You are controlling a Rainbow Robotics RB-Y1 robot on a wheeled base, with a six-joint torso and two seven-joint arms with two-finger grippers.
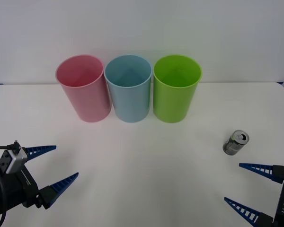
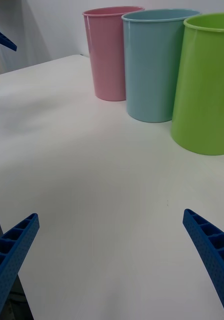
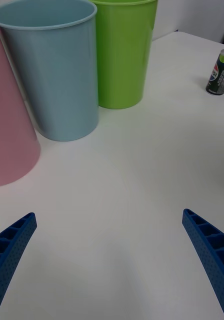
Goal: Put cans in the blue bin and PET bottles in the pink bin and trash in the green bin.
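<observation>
- The jaws of both grippers are spread wide, and nothing is held between them.
- The right gripper (image 1: 244, 183) is held low over the near right corner of the table (image 1: 142, 161), its blue ribbed fingers (image 1: 258, 169) pointed across the table toward the robot's left.
- The can (image 1: 235, 142) is found just beyond that gripper, standing upright on the table and untouched, its silver pull-tab top facing up.
- The left gripper (image 1: 56, 165) is held over the near left part of the table, its fingers (image 1: 40, 150) angled inward toward the middle and well apart from the can.
- In the left wrist view, the can (image 3: 220, 72) is seen far off to one side, past the green bin (image 3: 123, 52), with a dark body and a red, white and blue logo.
- Three bins are lined up along the far side of the table, all upright and open at the top: the pink bin (image 1: 83, 90) on the robot's left, the blue bin (image 1: 128, 90) in the middle, the green bin (image 1: 175, 90) on the right.
- The rims of neighbouring bins are nearly touching or touching; which cannot be told.
- The can is set well apart from the bins, nearest to the green one.
- A pale wall (image 1: 142, 28) is seen behind the table.
</observation>
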